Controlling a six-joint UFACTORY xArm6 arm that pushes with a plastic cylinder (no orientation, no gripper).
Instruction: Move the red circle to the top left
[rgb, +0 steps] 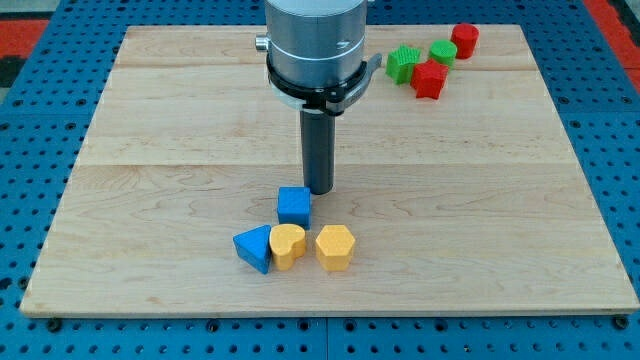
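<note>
A pale wooden board (480, 200) fills most of the camera view, resting on a blue perforated surface (40, 120) that shows along every edge. Above the board's upper middle hangs the arm's grey cylindrical housing (315, 40), and from it a straight dark rod (319, 145) drops to the wood. The arm carries no gripper, so nothing opens or closes and nothing is held; the rod ends in the tip (319, 191), which sits just above and to the right of the blue cube (294, 207), very close to it, though contact cannot be made out.

Two clusters of blocks lie well apart. Near the view's bottom centre, the blue cube stands over a row of three: a blue triangular block (254, 247) at the left, a yellow heart-shaped block (288, 245) touching it, and a yellow hexagonal block (335, 247) just beside that.

At the view's top right sits the second group. The red circle (465, 40), a short red cylinder, lies farthest right, near the board's top edge and far from the tip. Just left of it is a green cylinder (443, 52), then a green star-shaped block (404, 63), with a red star-shaped block (429, 80) below and between them.
</note>
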